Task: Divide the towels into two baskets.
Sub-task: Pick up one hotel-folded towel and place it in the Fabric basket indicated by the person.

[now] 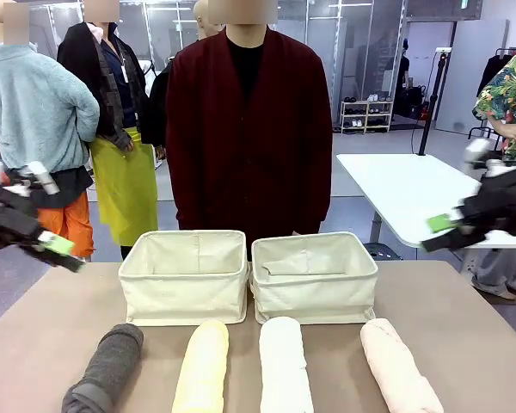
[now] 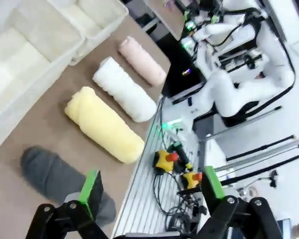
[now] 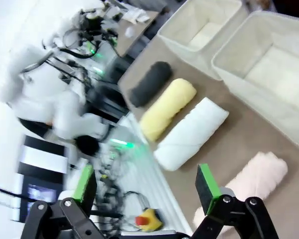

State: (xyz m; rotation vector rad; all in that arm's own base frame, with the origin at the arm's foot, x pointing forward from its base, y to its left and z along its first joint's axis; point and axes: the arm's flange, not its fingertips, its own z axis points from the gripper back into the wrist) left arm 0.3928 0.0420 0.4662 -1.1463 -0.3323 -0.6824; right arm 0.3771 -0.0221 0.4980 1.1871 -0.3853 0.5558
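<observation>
Left hand (image 2: 152, 191): fingers spread wide, nothing between them. It hangs raised off the left edge of the bench (image 1: 464, 327), well apart from every towel. Closest to it is the dark grey towel (image 1: 107, 366). In the left wrist view the end of that roll sits right behind one green pad (image 2: 92, 191), but we see no contact.

Right hand (image 3: 145, 181): also wide, also holding nothing. It hangs raised off the right edge of the bench. Closest to it is the pale pink towel (image 1: 400, 366), which the right wrist view shows just past one finger and not touched.

We count four towels, one of each colour, all rolled. They lie in a row along the near edge of the bench, each with its long axis running near to far. Left to right: dark grey, pale yellow towel (image 1: 202, 366), white towel (image 1: 285, 366), pale pink. They lie apart, with gaps between neighbours.

We count two baskets, cream canvas, side by side just beyond the towel row, with their walls touching or nearly so at mid-bench. Left basket (image 1: 182, 297) sits beyond the grey and yellow rolls. Right basket (image 1: 314, 301) sits beyond the white roll and partly the pink one. Inside both we see only their own canvas lining; the right one's lining is a bit creased.

A person (image 1: 249, 129) in a dark red top stands at the far side, behind the baskets. Their hands are hidden behind the baskets.
</observation>
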